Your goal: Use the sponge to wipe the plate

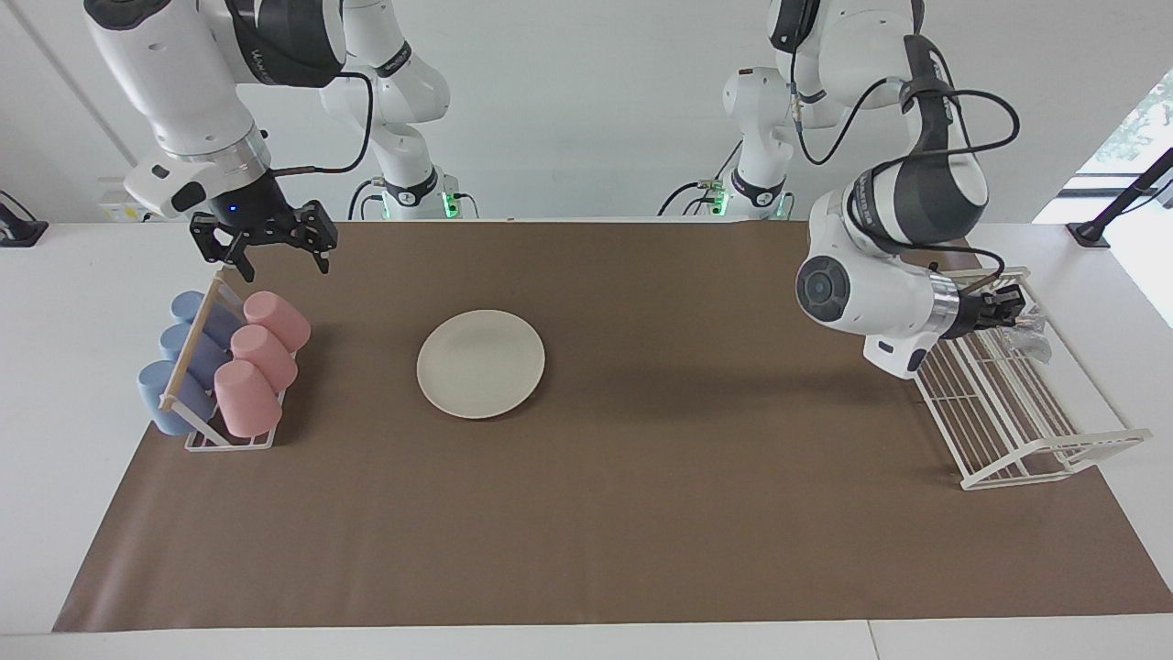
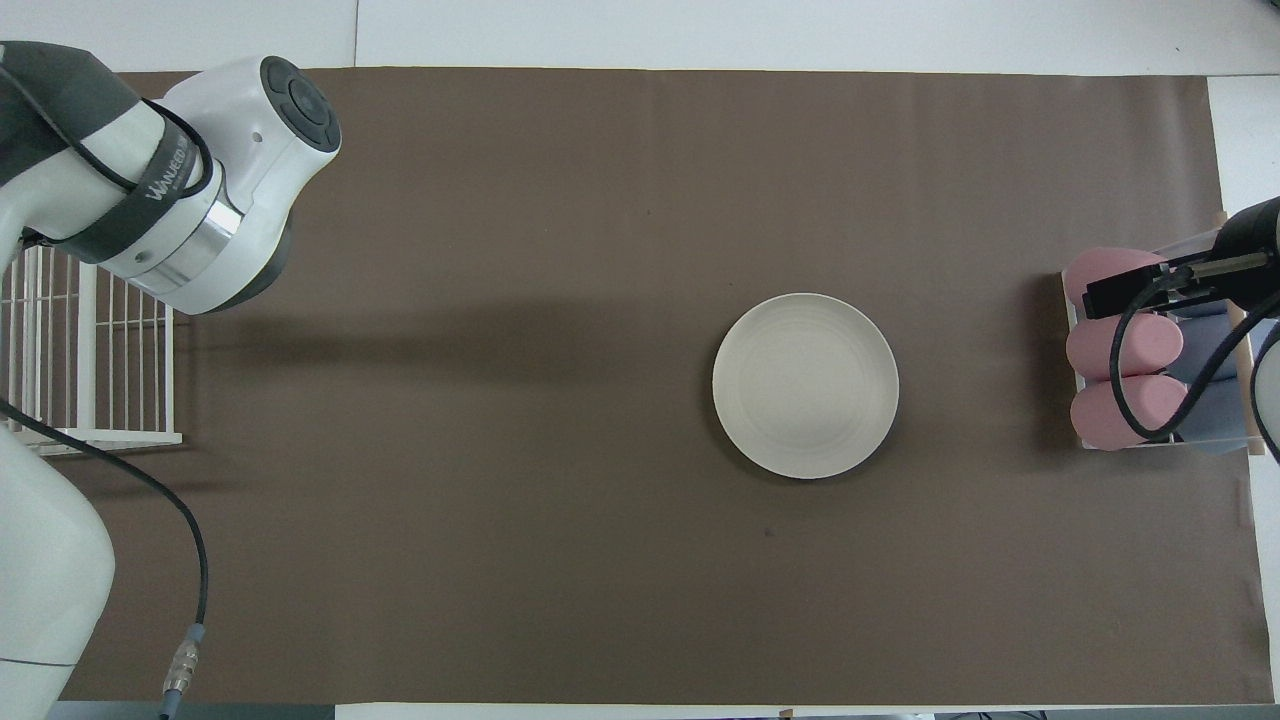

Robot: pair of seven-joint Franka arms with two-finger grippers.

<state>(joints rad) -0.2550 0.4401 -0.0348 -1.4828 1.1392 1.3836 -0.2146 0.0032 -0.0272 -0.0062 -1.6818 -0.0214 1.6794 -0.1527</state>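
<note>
Facing view: the plate point(image 1: 481, 364) lies flat and bare on the brown mat point(image 1: 641, 513), toward the right arm's end of the tabletop, well apart from the sponge point(image 1: 1028, 330). The left gripper point(image 1: 1008, 307) points sideways over the upper rail of the white wire rack point(image 1: 1008, 412) at the left arm's end, its fingertips pressed together on the sponge, a silvery crumple hanging at the rack's top edge. The right gripper point(image 1: 266, 240) hangs over the mat's corner nearest its own base, above the cup rack point(image 1: 215, 385) with its pink and blue cups, jaws spread and empty; that arm waits.

Overhead view: the plate point(image 2: 805, 385) sits alone on the mat point(image 2: 550, 560). The left arm's wrist covers the rack point(image 2: 85, 370) corner, so neither its gripper nor the sponge shows here. The right gripper point(image 2: 1125, 285) sits over the pink cups point(image 2: 1120, 375).

By my reading, the sponge is in hand but wiping has not begun. The next move calls for letting go of the sponge at the rack.
</note>
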